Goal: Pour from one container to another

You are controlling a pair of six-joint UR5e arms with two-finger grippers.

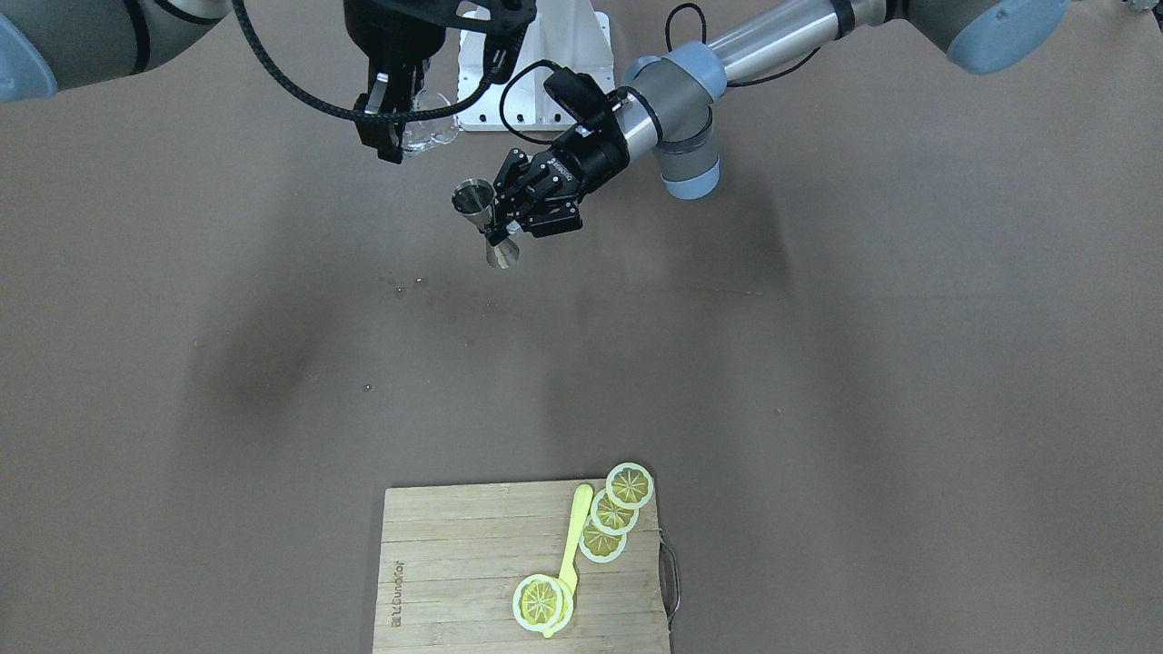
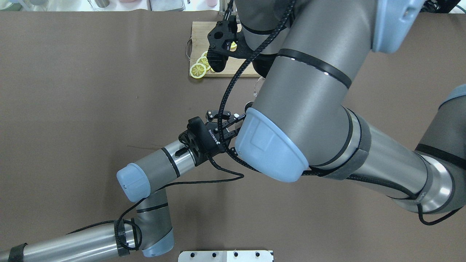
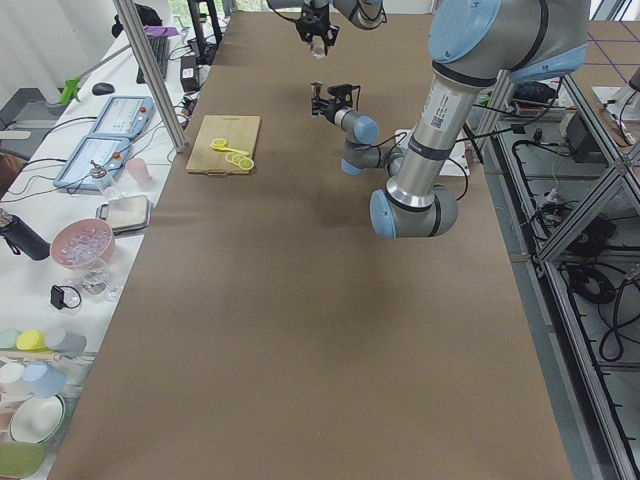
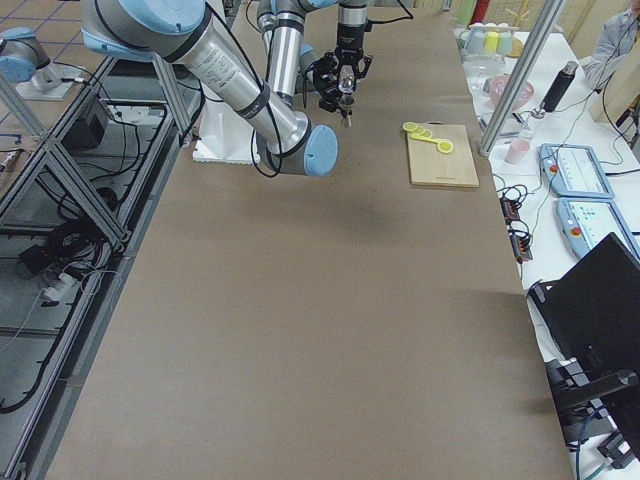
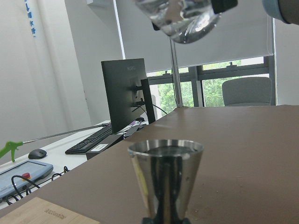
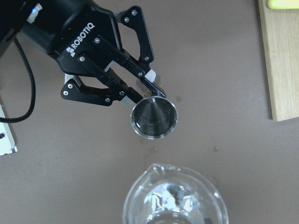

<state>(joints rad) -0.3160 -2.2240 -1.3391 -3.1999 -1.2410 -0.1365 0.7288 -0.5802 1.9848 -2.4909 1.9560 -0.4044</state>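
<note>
A steel jigger [image 1: 479,205] hangs above the brown table, upright with a slight tilt, and my left gripper [image 1: 500,229] is shut on its waist. From the right wrist view I look down into the jigger's cup [image 6: 154,117], with the left gripper's fingers [image 6: 140,74] closed beside it. A clear glass beaker [image 1: 425,132] is tipped in my right gripper [image 1: 392,123], which is shut on it, above and just beside the jigger. The beaker's rim [image 6: 175,196] fills the bottom of that view. In the left wrist view the beaker [image 5: 182,18] hangs over the jigger [image 5: 166,175].
A wooden cutting board [image 1: 454,545] with lemon slices [image 1: 613,513] and a yellow utensil [image 1: 572,545] lies at the far edge of the table. A few droplets [image 1: 400,291] dot the table below the jigger. The white mount plate [image 1: 536,82] sits by the robot's base.
</note>
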